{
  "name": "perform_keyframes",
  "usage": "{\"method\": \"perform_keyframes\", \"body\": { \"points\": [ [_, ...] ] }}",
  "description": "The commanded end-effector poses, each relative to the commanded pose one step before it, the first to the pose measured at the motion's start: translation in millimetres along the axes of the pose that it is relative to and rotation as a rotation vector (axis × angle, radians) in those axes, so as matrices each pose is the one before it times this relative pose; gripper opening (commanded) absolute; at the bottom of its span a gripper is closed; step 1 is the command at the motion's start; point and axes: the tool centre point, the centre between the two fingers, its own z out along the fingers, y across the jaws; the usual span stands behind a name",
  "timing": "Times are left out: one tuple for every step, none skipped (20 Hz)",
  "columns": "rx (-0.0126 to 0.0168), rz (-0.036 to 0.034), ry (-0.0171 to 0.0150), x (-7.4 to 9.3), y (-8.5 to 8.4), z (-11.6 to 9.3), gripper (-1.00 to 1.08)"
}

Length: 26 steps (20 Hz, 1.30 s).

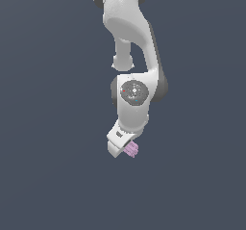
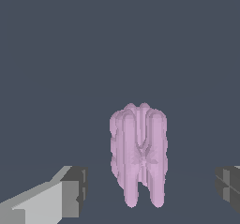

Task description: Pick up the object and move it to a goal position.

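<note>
Straddling the object (image 2: 138,153), the gripper (image 2: 150,190) leaves gaps either side.

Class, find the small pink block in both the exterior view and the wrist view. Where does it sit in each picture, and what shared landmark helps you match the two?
Exterior view: the pink block sits just below centre, at the tip of the white gripper.
Wrist view: the pink block fills the lower middle, between the two gripper fingers, with clear gaps on both sides.
Shared landmark: the gripper, whose fingers flank the block.
</note>
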Motion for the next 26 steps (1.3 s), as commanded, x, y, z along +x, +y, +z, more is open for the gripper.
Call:
{"method": "perform_keyframes", "body": {
  "points": [
    [-0.00048,-0.01103,0.00064,0.70,0.91,0.77,1.00],
    [-0.00001,-0.00069,0.00002,0.04,0.06,0.06,1.00],
    [0.00034,0.00460,-0.00041,-0.38,-0.35,-0.18,1.00],
    [0.00000,0.00000,0.00000,-0.02,0.02,0.46,1.00],
    [0.00000,0.00000,0.00000,-0.07,0.06,1.37,1.00],
    [0.00000,0.00000,0.00000,-0.12,0.09,2.27,1.00],
    [-0.00005,-0.00069,0.00005,0.17,-0.22,3.12,1.00],
    [0.00000,0.00000,0.00000,-0.24,0.14,4.05,1.00],
    [-0.00006,-0.00097,0.00007,0.18,-0.33,4.86,1.00],
    [-0.00004,-0.00069,0.00005,-0.04,-0.18,5.73,1.00],
    [-0.00004,-0.00069,0.00005,-0.11,-0.18,6.48,1.00],
    [-0.00003,-0.00069,0.00005,-0.09,-0.20,6.02,1.00],
    [0.00000,0.00000,0.00000,-0.36,0.13,5.16,1.00],
    [-0.00004,-0.00069,0.00005,0.08,-0.21,4.21,1.00],
    [0.00000,0.00000,0.00000,-0.16,0.15,3.35,1.00],
    [-0.00005,-0.00069,0.00006,0.30,-0.16,2.39,1.00],
    [0.00000,0.00000,0.00000,0.08,0.20,1.54,1.00],
    [0.00000,0.00000,0.00000,0.21,0.24,0.63,1.00],
    [0.00000,0.00000,0.00000,0.34,0.28,-0.27,1.00],
    [0.00000,0.00000,0.00000,0.33,0.23,-0.78,1.00],
    [0.00000,0.00000,0.00000,0.11,0.07,-0.31,1.00],
    [0.00000,0.00000,0.00000,0.00,0.00,0.00,-1.00],
    [0.00000,0.00000,0.00000,0.00,0.00,0.00,-1.00],
    [0.00000,0.00000,0.00000,0.00,0.00,0.00,-1.00],
    [0.00000,0.00000,0.00000,0.00,0.00,0.00,-1.00],
    [0.00000,0.00000,0.00000,0.00,0.00,0.00,-1.00]
  ]
}}
